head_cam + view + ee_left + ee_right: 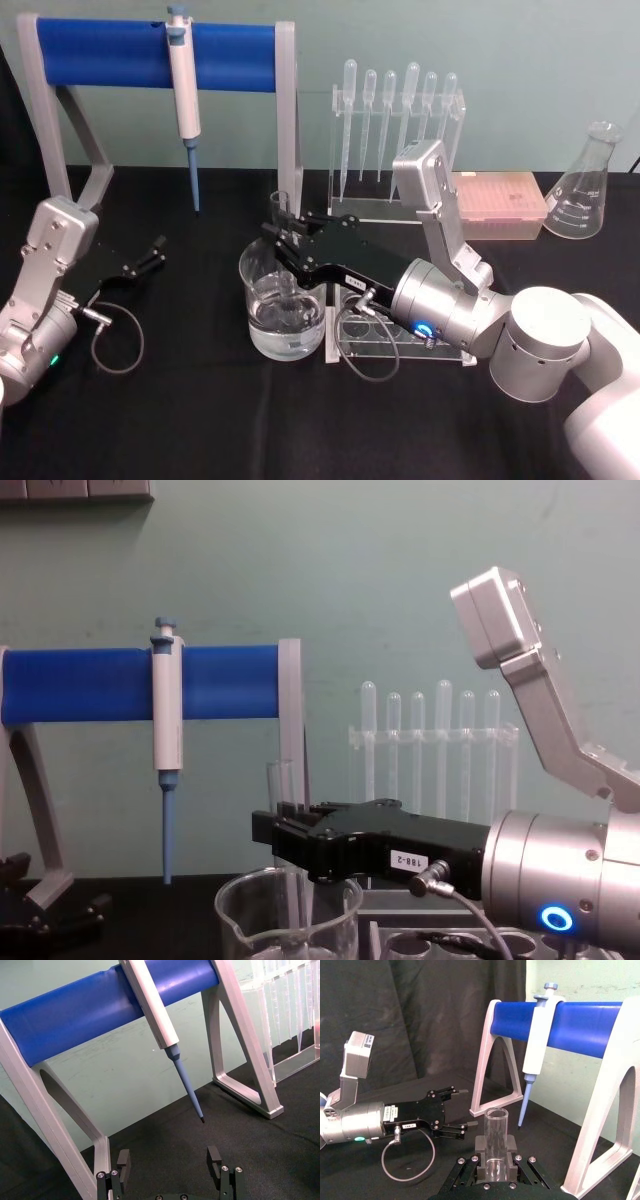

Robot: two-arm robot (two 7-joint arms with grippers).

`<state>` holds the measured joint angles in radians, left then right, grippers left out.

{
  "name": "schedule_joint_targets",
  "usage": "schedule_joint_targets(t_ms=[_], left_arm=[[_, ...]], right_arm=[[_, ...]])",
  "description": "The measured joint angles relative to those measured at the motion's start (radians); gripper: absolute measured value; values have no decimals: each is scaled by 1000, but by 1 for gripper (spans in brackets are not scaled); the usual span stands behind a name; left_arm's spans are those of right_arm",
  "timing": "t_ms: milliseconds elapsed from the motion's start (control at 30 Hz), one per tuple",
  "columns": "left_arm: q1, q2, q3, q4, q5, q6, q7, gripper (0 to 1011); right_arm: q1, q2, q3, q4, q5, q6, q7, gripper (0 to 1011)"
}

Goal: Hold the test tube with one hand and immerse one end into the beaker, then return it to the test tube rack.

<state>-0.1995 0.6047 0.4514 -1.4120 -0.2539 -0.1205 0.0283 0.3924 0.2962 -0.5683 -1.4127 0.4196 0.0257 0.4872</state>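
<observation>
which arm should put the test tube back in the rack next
Right. The right gripper is shut on the test tube over the beaker, and the test tube rack sits just beneath its wrist. The left gripper is open and empty, off to the left side.

White label (408,861) on right gripper (288,832), just above and right of beaker (340,915) rim: "188-2", upside down in chest view. Flask (582,190), far right of beaker: graduation marks, too small to read. Left gripper (466,1108) labels, left of beaker: unreadable.
</observation>
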Motion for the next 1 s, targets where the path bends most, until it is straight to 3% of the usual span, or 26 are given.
schedule_joint_targets(t_ms=[1000], left_arm=[[0,0,0,0,0,0,0,1000]], right_arm=[[0,0,0,0,0,0,0,224]])
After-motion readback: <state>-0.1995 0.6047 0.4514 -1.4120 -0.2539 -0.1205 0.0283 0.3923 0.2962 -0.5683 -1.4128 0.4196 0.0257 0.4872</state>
